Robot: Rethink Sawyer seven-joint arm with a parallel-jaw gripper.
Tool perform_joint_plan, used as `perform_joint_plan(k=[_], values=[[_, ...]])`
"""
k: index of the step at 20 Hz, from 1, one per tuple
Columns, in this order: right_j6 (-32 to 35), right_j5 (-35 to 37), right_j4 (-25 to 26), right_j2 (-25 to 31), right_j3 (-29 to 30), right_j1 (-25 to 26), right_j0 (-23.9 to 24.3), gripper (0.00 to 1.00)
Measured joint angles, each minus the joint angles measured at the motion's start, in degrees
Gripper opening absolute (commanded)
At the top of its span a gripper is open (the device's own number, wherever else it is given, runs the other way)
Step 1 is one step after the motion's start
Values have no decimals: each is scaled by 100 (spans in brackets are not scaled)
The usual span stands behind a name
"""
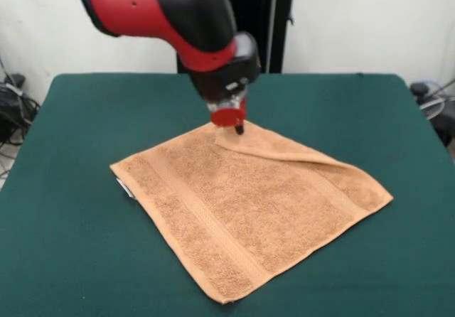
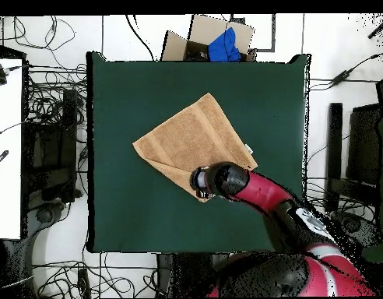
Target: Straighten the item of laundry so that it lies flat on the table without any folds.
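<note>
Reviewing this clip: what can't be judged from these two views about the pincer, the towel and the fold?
- Pincer: whether it is pinching the cloth unclear; the front view shows only its dark tip at the towel, the overhead view hides it under the arm's wrist.
- Fold along the towel's far edge: what lies beneath is covered in the front view, and the arm hides one end overhead.
- Small white tag: too small to read.
- Box with blue item past the table: contents unclear overhead.

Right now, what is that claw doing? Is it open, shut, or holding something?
Claw: down at the far corner of the orange towel, by a folded-over edge. It is closed; whether it is pinching the cloth cannot be told.
</note>
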State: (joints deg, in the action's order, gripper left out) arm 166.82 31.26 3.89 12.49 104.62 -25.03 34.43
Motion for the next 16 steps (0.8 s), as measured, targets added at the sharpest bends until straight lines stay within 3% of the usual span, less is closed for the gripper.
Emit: perform_joint_plan(k=[6,9,15,16], values=[[0,1,-2,273,707,-4,592,0],[0,1,6,315,916,-9,621,0],[0,-476,636,-231,778,-43,-364,0],[0,-843,819,-469,682,-43,-840,0]])
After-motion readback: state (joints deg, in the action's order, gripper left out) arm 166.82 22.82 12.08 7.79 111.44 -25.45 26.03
